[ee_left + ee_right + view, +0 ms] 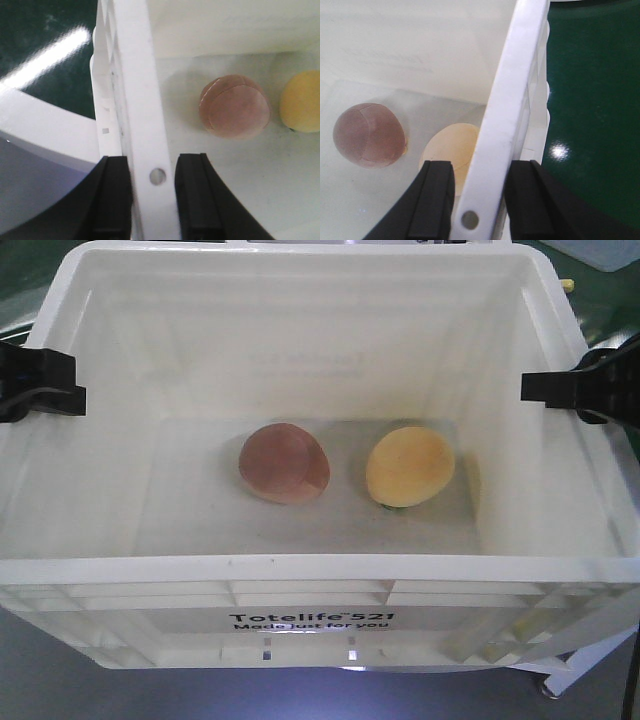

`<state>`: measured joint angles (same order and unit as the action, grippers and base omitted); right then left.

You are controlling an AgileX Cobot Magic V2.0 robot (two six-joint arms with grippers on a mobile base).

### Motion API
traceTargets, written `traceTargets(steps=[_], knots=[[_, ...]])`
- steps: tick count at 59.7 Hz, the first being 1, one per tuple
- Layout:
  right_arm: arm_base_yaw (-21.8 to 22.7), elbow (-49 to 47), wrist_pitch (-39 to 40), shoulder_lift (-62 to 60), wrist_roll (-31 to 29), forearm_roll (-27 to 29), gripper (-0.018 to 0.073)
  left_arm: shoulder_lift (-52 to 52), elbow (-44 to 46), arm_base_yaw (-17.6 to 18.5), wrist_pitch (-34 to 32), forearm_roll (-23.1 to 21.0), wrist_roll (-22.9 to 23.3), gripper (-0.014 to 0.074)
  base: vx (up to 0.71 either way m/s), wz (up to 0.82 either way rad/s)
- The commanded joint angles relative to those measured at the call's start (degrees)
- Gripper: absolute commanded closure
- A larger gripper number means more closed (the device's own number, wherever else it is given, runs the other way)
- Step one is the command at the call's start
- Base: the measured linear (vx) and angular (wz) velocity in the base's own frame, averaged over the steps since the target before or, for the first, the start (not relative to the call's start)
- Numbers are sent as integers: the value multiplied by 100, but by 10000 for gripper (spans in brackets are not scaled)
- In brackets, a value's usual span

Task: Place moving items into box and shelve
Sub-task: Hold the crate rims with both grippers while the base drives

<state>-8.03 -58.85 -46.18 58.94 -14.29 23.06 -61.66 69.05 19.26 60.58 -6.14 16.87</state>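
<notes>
A white plastic box [320, 570] fills the front view. A pinkish-brown ball [284, 462] and a yellow ball [410, 467] lie side by side on its floor. My left gripper [40, 385] straddles the box's left rim [135, 75], one black finger outside and one inside, closed on it [154, 200]. My right gripper [580, 390] clamps the right rim [517, 75] in the same way [480, 200]. The left wrist view shows the pink ball [234, 106] and the yellow ball [301, 101]. The right wrist view shows the pink ball [368, 135], and the yellow ball [452, 150] partly behind the rim.
A dark green surface [590, 100] lies outside the box on the right. A white curved surface [40, 135] lies below the box's left side, with a grey floor beneath. A white frame part [560, 670] shows under the box's front right corner.
</notes>
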Motion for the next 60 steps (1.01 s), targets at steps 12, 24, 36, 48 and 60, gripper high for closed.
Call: traceTargets(steps=[12, 24, 36, 48, 60], knots=[[3, -253, 631, -180, -160, 245, 565, 169, 275, 24, -775, -84, -43, 600, -20, 31], [3, -253, 631, -180, -160, 245, 565, 170, 275, 24, -775, -78, -43, 600, -20, 41], [3, -253, 631, -180, -160, 245, 565, 171, 275, 24, -775, -78, -43, 600, -18, 52], [3, -253, 631, -180, -160, 245, 565, 172, 275, 24, -775, -78, -43, 600, -17, 62], [3, -253, 623, -180, -160, 244, 565, 165, 275, 24, -775, -78, -43, 600, -17, 68]])
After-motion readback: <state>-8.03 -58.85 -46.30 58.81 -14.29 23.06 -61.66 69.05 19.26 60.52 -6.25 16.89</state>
